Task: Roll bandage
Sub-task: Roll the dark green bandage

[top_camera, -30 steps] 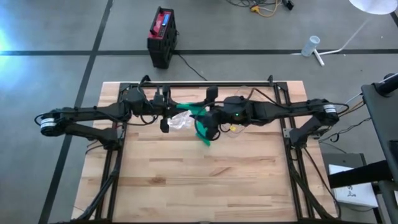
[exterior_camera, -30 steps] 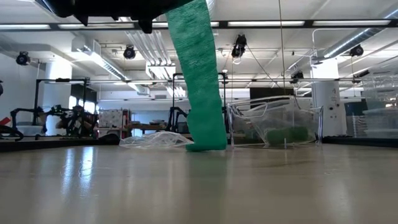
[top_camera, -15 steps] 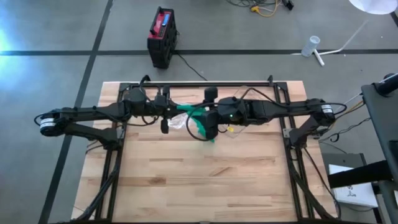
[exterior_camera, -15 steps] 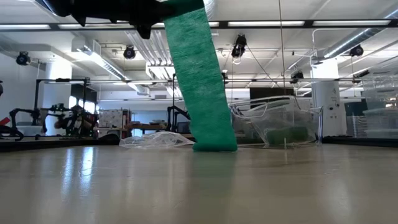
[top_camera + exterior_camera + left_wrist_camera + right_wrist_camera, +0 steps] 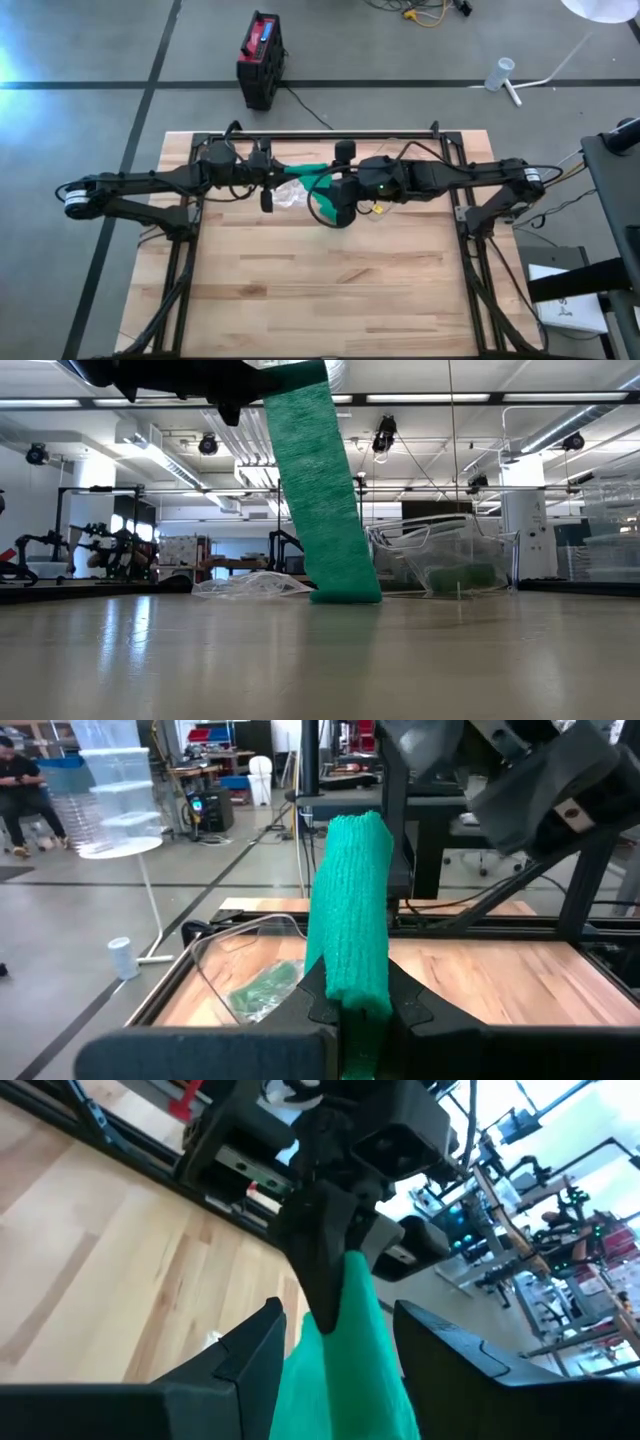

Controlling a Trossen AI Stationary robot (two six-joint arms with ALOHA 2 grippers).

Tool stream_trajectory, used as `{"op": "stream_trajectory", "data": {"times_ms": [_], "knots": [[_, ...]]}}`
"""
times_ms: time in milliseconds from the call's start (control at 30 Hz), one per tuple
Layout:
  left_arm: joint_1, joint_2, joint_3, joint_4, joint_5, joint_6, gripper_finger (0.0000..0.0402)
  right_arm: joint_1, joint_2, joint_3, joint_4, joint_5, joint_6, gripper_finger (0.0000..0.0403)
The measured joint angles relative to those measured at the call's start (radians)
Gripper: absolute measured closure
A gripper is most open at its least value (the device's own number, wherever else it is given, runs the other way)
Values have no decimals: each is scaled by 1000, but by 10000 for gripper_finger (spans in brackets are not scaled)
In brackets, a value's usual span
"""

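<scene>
Shifted sideways, green bandage (image 5: 325,490) hangs nearly upright.

One green bandage (image 5: 322,490) — one clear plastic wrapper (image 5: 250,586) — two grippers: left (image 5: 266,181), right (image 5: 340,196).

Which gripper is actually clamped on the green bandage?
The left gripper: its fingers are shut on the end of the green bandage. The right gripper only straddles the strip, fingers apart on either side.

Green bandage strip (image 5: 322,490) hanging aslant from dark arm overhead, lower end on table (image 5: 320,660) beside clear wrapper (image 5: 252,586).
</scene>
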Motion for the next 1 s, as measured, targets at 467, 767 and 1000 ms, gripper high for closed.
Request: {"op": "stream_trajectory", "data": {"times_ms": [467,767,1000], "knots": [[3,11,0,-59,-4,-12,393,-56,9,-64,11,-7,-52,222],[10,35,-3,-67,-97,23,393,-83,15,-89,23,-60,-63,222],[10,58,-3,-66,-72,39,393,-111,17,-136,104,-51,-94,222]]}}
